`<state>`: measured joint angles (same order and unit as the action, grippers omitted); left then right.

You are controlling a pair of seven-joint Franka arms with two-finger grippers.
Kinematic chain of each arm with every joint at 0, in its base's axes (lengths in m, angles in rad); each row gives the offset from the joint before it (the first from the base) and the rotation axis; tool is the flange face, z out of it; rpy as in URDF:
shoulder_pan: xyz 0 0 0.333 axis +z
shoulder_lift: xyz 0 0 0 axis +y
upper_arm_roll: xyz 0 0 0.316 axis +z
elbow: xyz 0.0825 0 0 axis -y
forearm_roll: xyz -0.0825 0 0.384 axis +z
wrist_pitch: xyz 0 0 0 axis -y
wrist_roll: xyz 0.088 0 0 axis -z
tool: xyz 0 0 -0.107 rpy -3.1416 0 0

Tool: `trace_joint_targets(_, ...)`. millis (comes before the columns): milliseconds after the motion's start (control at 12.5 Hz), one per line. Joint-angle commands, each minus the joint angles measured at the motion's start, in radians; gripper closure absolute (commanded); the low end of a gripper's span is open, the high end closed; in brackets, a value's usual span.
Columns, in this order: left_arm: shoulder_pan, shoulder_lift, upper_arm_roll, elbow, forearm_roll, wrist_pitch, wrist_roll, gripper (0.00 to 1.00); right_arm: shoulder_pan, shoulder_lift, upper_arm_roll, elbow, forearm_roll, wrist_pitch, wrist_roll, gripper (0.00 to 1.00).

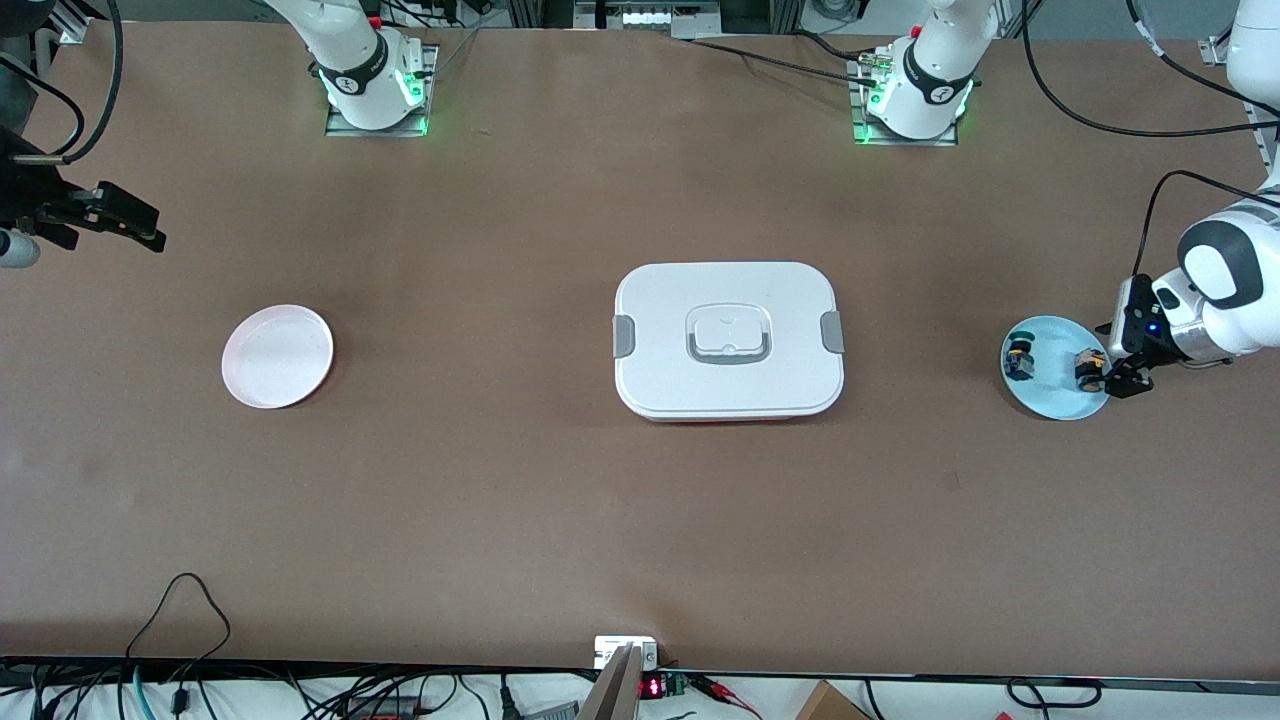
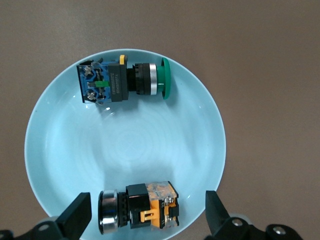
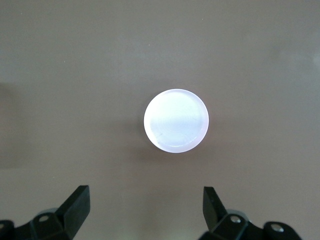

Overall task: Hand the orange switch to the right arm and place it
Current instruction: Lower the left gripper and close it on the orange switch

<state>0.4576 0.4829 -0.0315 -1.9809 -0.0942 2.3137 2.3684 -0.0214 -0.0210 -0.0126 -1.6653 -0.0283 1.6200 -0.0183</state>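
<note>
Left wrist view: left pincer [image 2: 145,220] hangs spread wide over the orange switch [image 2: 137,206], lying on the blue plate [image 2: 60,100] beside the green switch [image 2: 122,80]. Pickup's the step; next, drop and clamp. Right pincer [image 1: 130,225] waits, fingers apart, near the pink plate [image 1: 277,356].

White box [image 1: 728,340] mid-table between plates.

A robotics lab: two white arms [image 1: 365,70] [image 1: 935,75] stand bolted on metal plates along a brown bench [image 1: 640,520], green lights glowing at their bases. Loose black cables [image 1: 180,610] and a small red-digit readout [image 1: 650,688] crowd the bench's near edge.
</note>
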Motion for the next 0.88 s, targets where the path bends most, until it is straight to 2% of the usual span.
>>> trace_joint_targets(0,0.019,0.013,-0.016,0.019,-0.027,0.004,0.049,0.00,0.001,-0.005,0.000,0.012,-0.002,-0.020,-0.006,0.00)
trace_joint_targets(797,0.030,0.065,-0.018,0.040,-0.070,0.073,0.120,0.00,0.001,-0.004,0.000,0.012,-0.002,-0.020,-0.006,0.00)
